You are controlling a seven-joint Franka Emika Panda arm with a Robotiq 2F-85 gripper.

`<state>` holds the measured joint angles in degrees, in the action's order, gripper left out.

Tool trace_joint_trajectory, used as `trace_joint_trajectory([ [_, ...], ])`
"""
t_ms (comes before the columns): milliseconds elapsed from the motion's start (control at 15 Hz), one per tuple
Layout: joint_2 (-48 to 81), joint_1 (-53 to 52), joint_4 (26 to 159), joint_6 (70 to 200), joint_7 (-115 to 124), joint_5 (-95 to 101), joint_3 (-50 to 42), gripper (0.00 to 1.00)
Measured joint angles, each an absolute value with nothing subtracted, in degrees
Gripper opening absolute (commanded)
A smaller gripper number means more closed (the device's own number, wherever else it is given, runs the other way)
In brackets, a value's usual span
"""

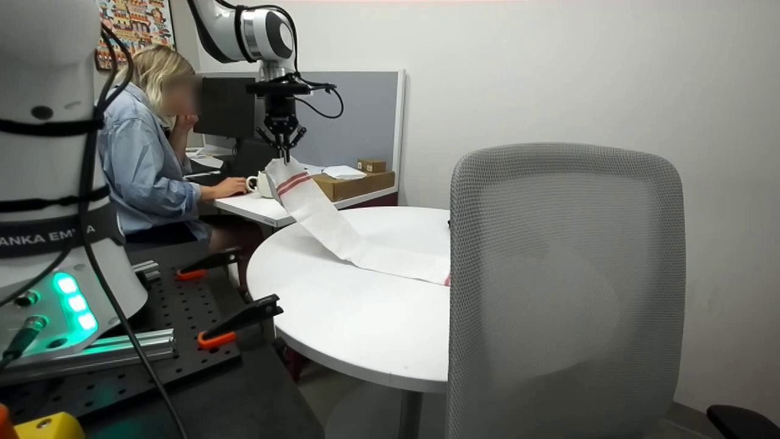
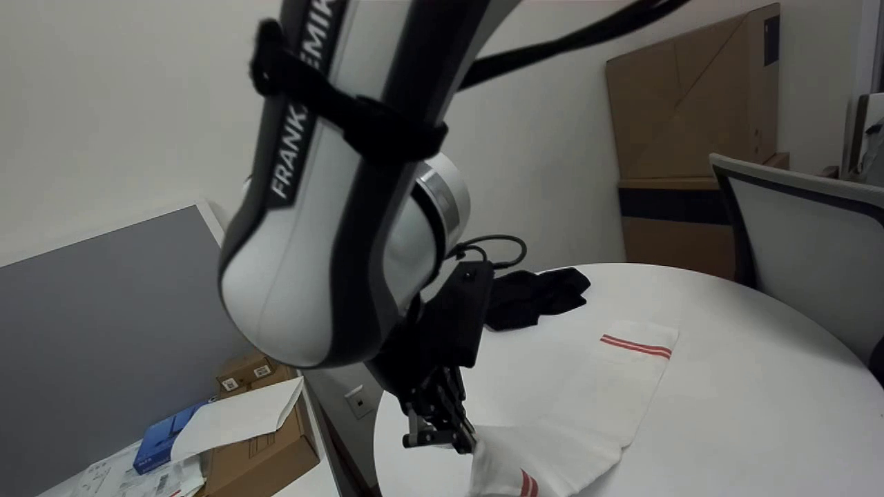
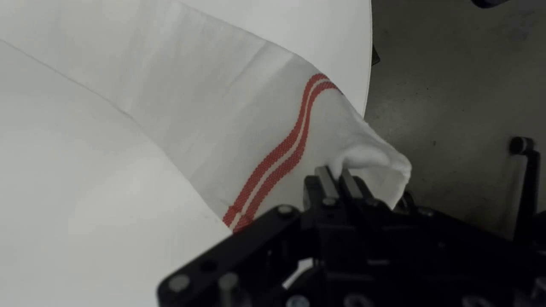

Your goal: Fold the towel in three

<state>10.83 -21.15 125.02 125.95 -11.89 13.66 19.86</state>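
Observation:
The towel [image 1: 326, 222] is a thin white strip of cloth with a pair of red stripes near each end. My gripper [image 1: 284, 158] is shut on one end of it and holds that end raised above table height. From there the towel slopes down onto the round white table [image 1: 353, 323], where the rest lies flat. In an exterior view the towel's far striped end [image 2: 635, 345] lies flat on the tabletop. In the wrist view the fingers [image 3: 338, 175] pinch a fold of the towel [image 3: 192, 85] just beyond the stripes, and the held end hangs past the table's edge.
A grey mesh chair [image 1: 567, 274] stands against the table and hides part of it. A black cloth [image 2: 542, 297] lies on the table. A seated person [image 1: 149, 146] works at a desk with a mug [image 1: 263, 185] and cardboard boxes [image 1: 356, 185] near the gripper.

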Motion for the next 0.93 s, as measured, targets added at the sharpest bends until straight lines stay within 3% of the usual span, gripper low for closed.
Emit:
trace_joint_trajectory([
  [933,7.5,-21.9,102.7,110.1,-25.1,13.3,22.9,0.01],
])
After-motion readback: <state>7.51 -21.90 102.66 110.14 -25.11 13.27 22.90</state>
